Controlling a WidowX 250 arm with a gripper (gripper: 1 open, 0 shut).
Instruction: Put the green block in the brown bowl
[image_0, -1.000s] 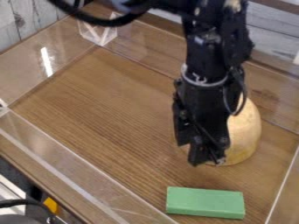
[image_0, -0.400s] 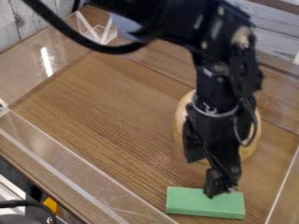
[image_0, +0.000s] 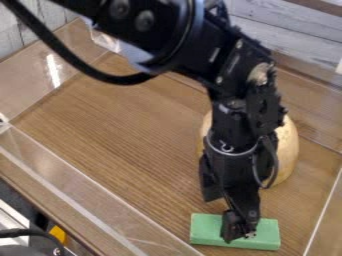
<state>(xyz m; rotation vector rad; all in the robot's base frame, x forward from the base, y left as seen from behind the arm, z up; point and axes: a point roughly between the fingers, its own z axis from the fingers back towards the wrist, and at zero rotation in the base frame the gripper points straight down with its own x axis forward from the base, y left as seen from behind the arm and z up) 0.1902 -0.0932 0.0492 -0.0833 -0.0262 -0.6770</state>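
Open, the tool (image_0: 227, 218) points down at the green block (image_0: 271, 238), its dark fingertips standing apart, one higher and further left than the other. Exactly how wide the gap is, one angle does not settle. Nothing shows gripped between the tips. The lower one overlaps the upper middle of the block in the view; whether it touches the top face or hangs just above it, I cannot tell.

The block lies flat on the wooden bench (image_0: 114, 130), near the bottom of the view, outside the tan-brown bowl (image_0: 286, 152) and on the near side of it. Part of its far edge and upper face is hidden by the fingertip, while both ends show.

Much of the bowl is behind the black arm (image_0: 167, 35) and its jaws; a rounded strip shows on the right and a thin sliver on the left. The arm itself is cut off by the top edge. At the lower left corner, black cabling (image_0: 27, 234) and a small yellow piece (image_0: 58, 234) run partly out of view, too cropped to make out fully.
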